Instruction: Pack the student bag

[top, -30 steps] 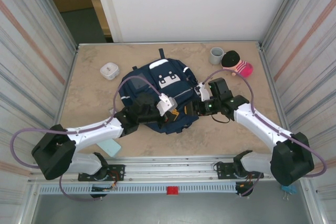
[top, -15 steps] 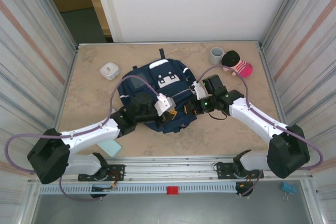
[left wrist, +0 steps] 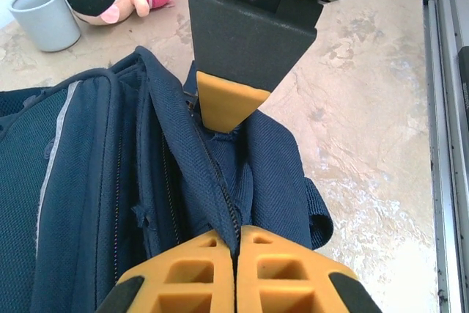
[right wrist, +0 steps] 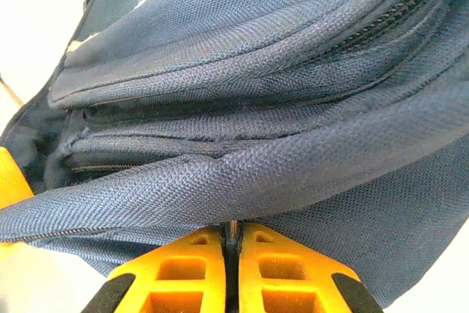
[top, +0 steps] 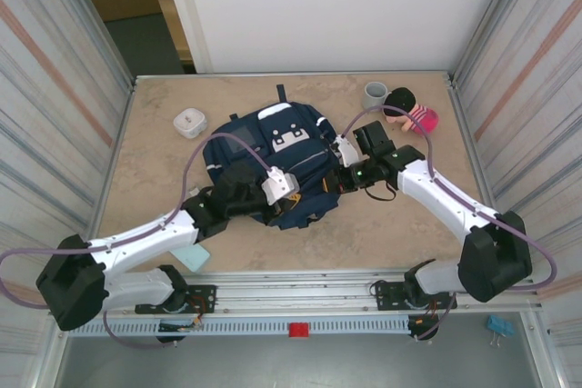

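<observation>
The student bag (top: 273, 147), lying mid-counter (top: 155, 170), is pinched at its zip edge by the left pincer (left wrist: 236, 247) and is now also held by the right pincer (right wrist: 231, 236), just pressed shut on fabric; the opening is judged ready for spreading.

Navy student bag (top: 293, 144) lies mid-surface on a beige marbled table (top: 150, 154). A small white case (top: 189, 122) sits toward the far left corner, with a grey cup (top: 375, 95) and a pink-striped plush doll (top: 411, 110) side by side near the far right corner. A pale blue flat item (top: 188, 255) rests at the near edge, left.
</observation>
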`<state>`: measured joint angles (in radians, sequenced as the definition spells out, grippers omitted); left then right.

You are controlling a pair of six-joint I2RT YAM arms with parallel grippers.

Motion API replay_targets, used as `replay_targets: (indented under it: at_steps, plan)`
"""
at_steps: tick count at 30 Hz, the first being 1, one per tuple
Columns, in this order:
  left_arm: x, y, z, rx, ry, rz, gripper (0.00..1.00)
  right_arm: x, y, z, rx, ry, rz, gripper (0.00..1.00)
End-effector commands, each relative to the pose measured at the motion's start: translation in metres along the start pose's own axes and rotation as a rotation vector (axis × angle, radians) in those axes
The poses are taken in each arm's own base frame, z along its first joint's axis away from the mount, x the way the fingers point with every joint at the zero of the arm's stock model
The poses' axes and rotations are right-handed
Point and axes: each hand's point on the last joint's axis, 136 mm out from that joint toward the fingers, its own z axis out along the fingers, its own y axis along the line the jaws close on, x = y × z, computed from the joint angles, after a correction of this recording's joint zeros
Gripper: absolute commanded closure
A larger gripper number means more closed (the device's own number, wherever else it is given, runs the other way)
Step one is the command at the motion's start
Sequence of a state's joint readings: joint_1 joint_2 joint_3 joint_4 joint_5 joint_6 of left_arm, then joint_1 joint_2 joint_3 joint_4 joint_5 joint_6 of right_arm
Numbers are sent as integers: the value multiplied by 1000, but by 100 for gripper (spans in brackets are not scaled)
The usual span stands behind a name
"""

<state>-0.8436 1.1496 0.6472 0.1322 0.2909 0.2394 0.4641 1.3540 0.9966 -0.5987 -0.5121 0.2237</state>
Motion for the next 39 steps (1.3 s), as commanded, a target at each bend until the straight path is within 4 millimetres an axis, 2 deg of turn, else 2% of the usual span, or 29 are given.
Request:
replay_targets:
  at_steps: [1, 3, 5, 7, 8, 10, 13, 16, 19, 22, 24, 26, 30, 32, 33, 34, 35, 39]
  plan:
    - [-7, 1, -22, -23, -26, 28, 100, -11, -53, -15, 196, -39, 6, 100]
    - [5, 7, -21, -52, 25, 9, 95, -15, -22, -18, 75, -66, -72, 100]
    - [13, 8, -19, -50, 72, 0, 81, -15, 9, -23, -38, -77, -124, 100]
    - [13, 9, -15, -46, 92, -10, 67, -10, 28, -26, -119, -48, -112, 100]
    - [9, 10, -14, -44, 91, -13, 58, -7, 33, -26, -141, -23, -87, 100]
    - [1, 11, -10, -49, 86, -14, 47, -1, 37, -25, -154, 22, -27, 100]
    - [-16, 13, -4, -55, 55, -9, 36, 4, 41, -23, -175, 60, 64, 100]
    - [-29, 9, 6, -30, 38, -5, 28, 0, 45, -23, -198, 66, 165, 100]
    - [-21, 13, 19, -62, 95, 0, 29, -6, 53, -26, -235, 73, 251, 100]
    - [10, 21, 32, -99, 229, 11, 45, -13, 60, -31, -285, 74, 315, 100]
    - [29, 15, 38, -67, 305, 40, 57, -17, 58, -34, -291, 69, 352, 100]
    - [36, 2, 40, -18, 321, 92, 64, -21, 50, -36, -289, 59, 395, 100]
    - [49, -11, 39, 19, 358, 182, 64, -22, 43, -32, -299, 75, 436, 100]
    - [60, -12, 36, 19, 402, 206, 56, -22, 45, -30, -324, 86, 450, 100]
    - [64, -11, 35, 13, 413, 215, 45, -22, 47, -30, -339, 87, 457, 100]
    - [66, -11, 33, 11, 417, 221, 15, -23, 48, -30, -354, 88, 465, 100]
    - [66, -12, 32, 13, 413, 225, 2, -22, 48, -30, -357, 88, 471, 100]
    - [34, -13, 24, -17, 264, 195, 1, -16, 40, -28, -301, 90, 487, 100]
